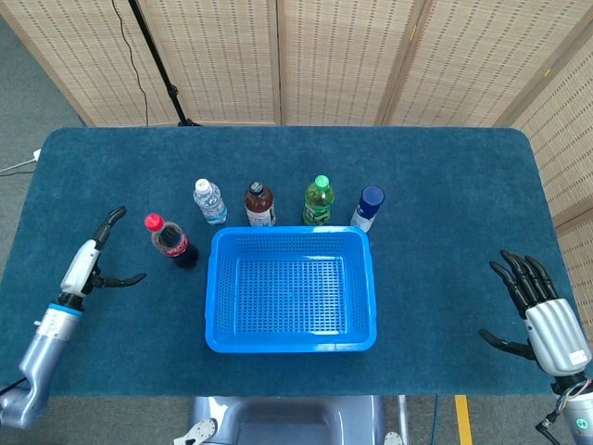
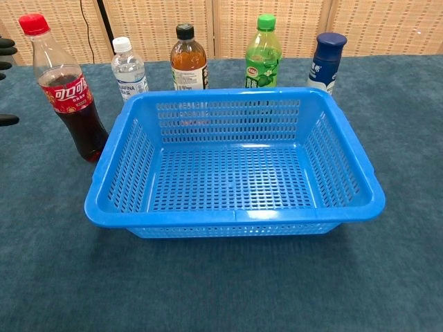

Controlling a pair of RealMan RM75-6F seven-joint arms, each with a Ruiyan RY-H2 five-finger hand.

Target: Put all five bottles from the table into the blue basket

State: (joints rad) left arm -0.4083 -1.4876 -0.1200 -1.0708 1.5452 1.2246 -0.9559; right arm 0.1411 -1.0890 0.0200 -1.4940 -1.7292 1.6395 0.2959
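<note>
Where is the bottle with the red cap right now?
The red-capped cola bottle stands upright on the table, just off the blue basket's left far corner, nearest the clear water bottle and the open left hand.

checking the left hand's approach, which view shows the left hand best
The head view: the whole left hand shows there, fingers spread and holding nothing, apart from the cola bottle on its inner side. The chest view catches only a few dark fingertips at the left edge.

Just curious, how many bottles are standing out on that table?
5, all upright outside the basket: cola bottle at its left; water, tea, green, blue behind.
</note>
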